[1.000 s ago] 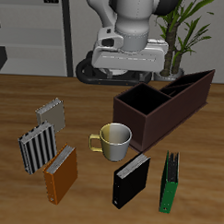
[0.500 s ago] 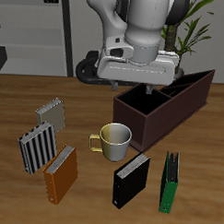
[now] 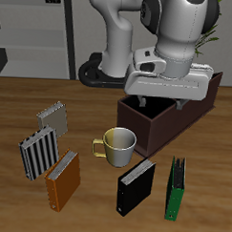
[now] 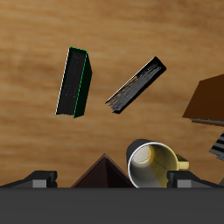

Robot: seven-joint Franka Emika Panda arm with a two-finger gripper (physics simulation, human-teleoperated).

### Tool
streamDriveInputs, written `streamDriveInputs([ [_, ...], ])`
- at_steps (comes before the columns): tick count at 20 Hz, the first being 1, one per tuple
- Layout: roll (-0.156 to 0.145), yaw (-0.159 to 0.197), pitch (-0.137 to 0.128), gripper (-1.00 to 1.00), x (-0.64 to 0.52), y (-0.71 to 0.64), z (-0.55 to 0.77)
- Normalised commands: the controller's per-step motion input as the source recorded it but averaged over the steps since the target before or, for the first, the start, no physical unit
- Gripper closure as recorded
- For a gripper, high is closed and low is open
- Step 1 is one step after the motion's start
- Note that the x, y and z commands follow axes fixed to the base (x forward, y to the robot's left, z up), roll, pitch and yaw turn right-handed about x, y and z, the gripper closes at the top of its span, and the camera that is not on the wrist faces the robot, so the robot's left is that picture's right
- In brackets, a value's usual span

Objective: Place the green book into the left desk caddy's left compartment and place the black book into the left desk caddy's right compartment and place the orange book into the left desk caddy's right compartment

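I hang over the left desk caddy point(image 3: 171, 113), a long maroon box standing at an angle on the wooden table point(image 3: 85, 207). My jaws point(image 3: 158, 103) carry nothing; how wide they stand I cannot tell. Nearer the table's front edge the orange book point(image 3: 63, 180) lies beside a striped book point(image 3: 37, 152). The black book point(image 3: 136, 186) and the green book point(image 3: 176, 187) stand close together past the yellow mug point(image 3: 118, 144).

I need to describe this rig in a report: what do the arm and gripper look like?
The arm is bulky, with rounded white shells and dark grey joint sections. The gripper has a wide, light grey boxy body with short dark fingers below. No cables are visible.
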Motion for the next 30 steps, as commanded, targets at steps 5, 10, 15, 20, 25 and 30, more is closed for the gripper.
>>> streamDriveInputs([
  [5, 0.021, 0.011, -0.015, -1.0, 0.32, 0.29, -0.03],
  [10, -0.018, -0.011, 0.028, -1.0, 0.29, 0.06, -0.09],
  [15, -0.01, 0.003, 0.016, -1.0, 0.34, 0.17, -0.14],
  [20, 0.033, -0.009, -0.034, -1.0, 0.17, 0.15, 0.0],
  [25, 0.038, 0.016, -0.011, -1.0, 0.18, -0.03, -0.1],
  [30, 0.01, 0.013, 0.016, -1.0, 0.2, -0.1, -0.27],
])
